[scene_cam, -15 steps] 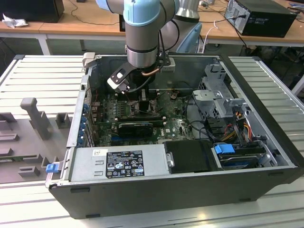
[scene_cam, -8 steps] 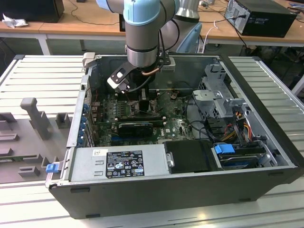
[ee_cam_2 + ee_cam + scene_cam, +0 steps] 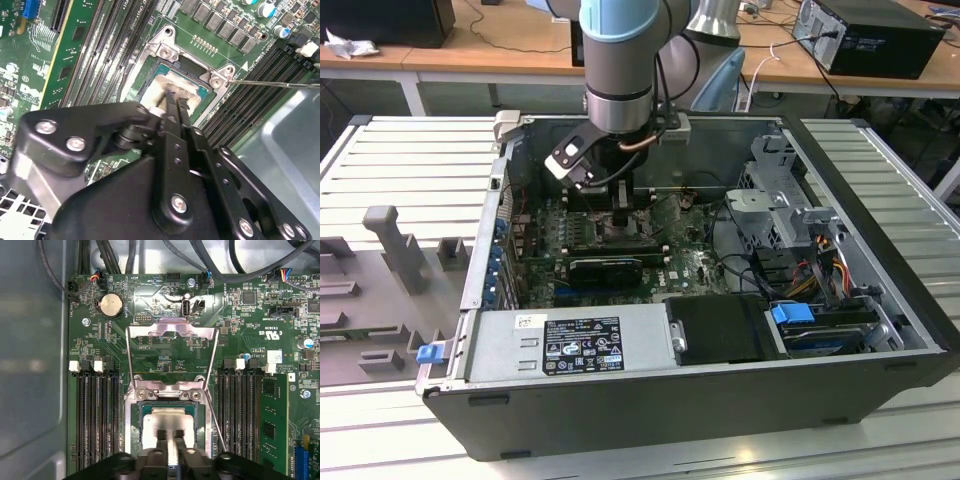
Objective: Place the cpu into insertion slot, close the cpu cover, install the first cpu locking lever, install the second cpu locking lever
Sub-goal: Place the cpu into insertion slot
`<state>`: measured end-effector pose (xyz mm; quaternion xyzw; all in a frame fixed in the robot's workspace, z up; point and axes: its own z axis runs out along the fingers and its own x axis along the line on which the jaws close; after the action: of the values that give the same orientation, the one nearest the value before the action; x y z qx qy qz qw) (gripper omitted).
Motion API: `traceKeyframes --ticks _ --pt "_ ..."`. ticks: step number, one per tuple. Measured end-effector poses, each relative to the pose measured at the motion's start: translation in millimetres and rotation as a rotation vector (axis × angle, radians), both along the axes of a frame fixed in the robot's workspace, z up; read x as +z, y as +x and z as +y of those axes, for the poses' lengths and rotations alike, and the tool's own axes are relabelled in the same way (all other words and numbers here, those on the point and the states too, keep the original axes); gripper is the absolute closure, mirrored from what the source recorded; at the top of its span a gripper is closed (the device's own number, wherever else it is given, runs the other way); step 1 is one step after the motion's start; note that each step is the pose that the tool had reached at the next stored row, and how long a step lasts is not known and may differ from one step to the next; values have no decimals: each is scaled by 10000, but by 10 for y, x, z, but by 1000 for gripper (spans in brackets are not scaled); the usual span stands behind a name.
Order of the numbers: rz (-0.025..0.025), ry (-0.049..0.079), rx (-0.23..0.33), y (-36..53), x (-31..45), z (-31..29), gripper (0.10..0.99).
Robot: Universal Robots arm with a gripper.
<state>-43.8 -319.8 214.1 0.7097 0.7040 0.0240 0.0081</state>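
Framing the pincer (image 3: 170, 433): ribbed grey table (image 3: 400, 165), wooden desks (image 3: 470, 55).

A grey arm (image 3: 617, 70) with pale blue joint caps (image 3: 620, 15) carries a matte black gripper (image 3: 172, 100) studded with silver screws (image 3: 178, 203).

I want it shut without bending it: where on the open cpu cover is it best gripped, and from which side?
Probably the cross bar at the free end of the cpu cover, farthest from its hinge. Come from above, one finger through the window, one outside: that bar is the widest flat part, the side rails are thin, and it gives most leverage.
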Motion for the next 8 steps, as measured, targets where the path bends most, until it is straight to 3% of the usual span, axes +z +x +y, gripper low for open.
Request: traceKeyframes --ticks 1,8 --pt "0 -1 0 0 7 0 980" --pt "1 -1 0 0 40 0 980"
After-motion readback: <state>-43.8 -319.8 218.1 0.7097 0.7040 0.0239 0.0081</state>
